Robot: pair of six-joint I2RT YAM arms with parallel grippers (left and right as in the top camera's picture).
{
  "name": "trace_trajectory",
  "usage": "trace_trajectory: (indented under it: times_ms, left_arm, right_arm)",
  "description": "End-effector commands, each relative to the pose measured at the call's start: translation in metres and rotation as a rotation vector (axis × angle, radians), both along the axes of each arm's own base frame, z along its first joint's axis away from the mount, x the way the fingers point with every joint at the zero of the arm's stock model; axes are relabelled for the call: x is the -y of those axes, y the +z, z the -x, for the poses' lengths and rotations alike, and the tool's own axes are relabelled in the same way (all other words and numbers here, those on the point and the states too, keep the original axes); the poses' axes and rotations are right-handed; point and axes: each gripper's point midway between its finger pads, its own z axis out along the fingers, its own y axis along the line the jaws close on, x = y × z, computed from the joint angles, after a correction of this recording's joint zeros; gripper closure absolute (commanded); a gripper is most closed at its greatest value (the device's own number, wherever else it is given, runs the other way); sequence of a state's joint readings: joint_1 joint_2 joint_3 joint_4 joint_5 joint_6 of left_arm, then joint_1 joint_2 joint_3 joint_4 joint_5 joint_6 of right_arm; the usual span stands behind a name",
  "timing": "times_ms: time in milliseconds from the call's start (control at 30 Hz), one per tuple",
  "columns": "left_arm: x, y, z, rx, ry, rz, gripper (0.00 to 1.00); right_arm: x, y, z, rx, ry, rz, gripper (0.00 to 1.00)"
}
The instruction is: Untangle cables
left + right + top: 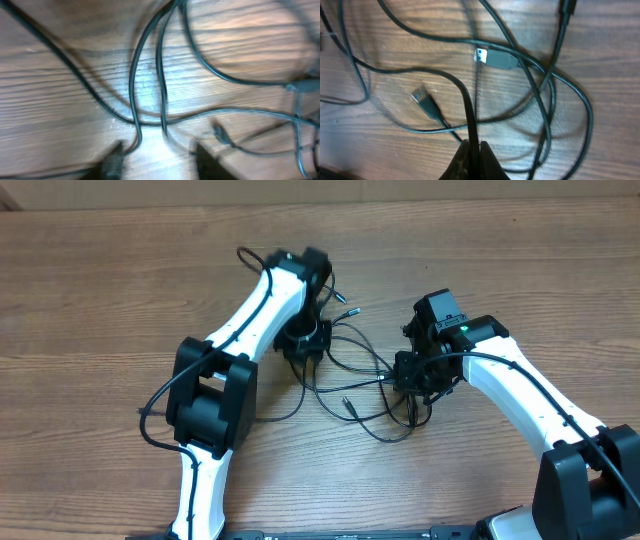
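Thin black cables lie in tangled loops on the wooden table between my two arms. My left gripper is open and low over the tangle's left side. In the left wrist view, two strands run between its spread fingers. My right gripper is at the tangle's right side. In the right wrist view its fingers are shut on one black cable. Two USB plugs lie on the wood just beyond them.
The wooden table extends all around the tangle. The arms' own thicker black wires run along the white links. A loose plug tip lies at the tangle's far edge.
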State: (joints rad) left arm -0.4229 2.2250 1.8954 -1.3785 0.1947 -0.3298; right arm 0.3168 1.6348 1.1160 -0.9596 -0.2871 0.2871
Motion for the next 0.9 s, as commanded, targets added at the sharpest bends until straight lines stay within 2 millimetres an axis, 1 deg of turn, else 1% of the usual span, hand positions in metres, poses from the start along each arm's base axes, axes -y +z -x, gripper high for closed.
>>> trace_trajectory:
  times_ms: [0,33,100,133,167,233,400,567,633,667,733,867]
  left_arm:
    - [-0.003,0.036,-0.011,0.052,-0.065,0.022,0.29]
    - [-0.006,0.039,-0.008,0.040,-0.074,0.019,0.19]
    - [-0.013,0.042,-0.002,0.011,-0.085,0.011,0.06]
    - [-0.016,0.042,0.001,-0.003,-0.091,0.007,0.02]
    - [-0.019,0.042,0.004,-0.016,-0.098,0.003,0.01]
    - [-0.023,0.042,0.005,-0.029,-0.105,0.002,0.00]
    - [-0.028,0.041,0.001,-0.024,-0.079,0.003,0.00]
    - [-0.024,0.041,-0.002,-0.010,-0.055,0.003,0.00]
    - [-0.024,0.041,-0.002,-0.013,-0.042,-0.001,0.01]
    - [-0.024,0.040,-0.002,-0.017,-0.011,-0.007,0.00]
    - [-0.024,0.040,-0.002,-0.019,0.002,-0.010,0.00]
    - [-0.024,0.039,-0.002,-0.021,0.020,-0.013,0.01]
  right_arm:
    - [-0.003,-0.002,-0.003,0.012,0.003,-0.011,0.96]
    - [-0.005,-0.001,-0.003,0.012,0.004,-0.025,0.96]
    - [-0.012,0.003,-0.005,0.016,0.009,-0.071,0.96]
    - [-0.016,0.004,-0.006,0.020,0.013,-0.094,0.96]
    - [-0.019,0.006,-0.008,0.025,0.015,-0.115,0.96]
    - [-0.024,0.010,-0.013,0.037,-0.001,-0.154,0.96]
    - [-0.024,0.014,-0.031,0.052,-0.136,-0.188,0.96]
    - [-0.025,0.016,-0.035,0.064,-0.141,-0.194,0.96]
    - [-0.024,0.016,-0.037,0.058,-0.169,-0.198,0.96]
    - [-0.023,0.017,-0.040,0.049,-0.223,-0.208,0.96]
    - [-0.021,0.018,-0.046,0.048,-0.273,-0.221,0.96]
    - [-0.013,0.020,-0.053,0.058,-0.307,-0.227,0.96]
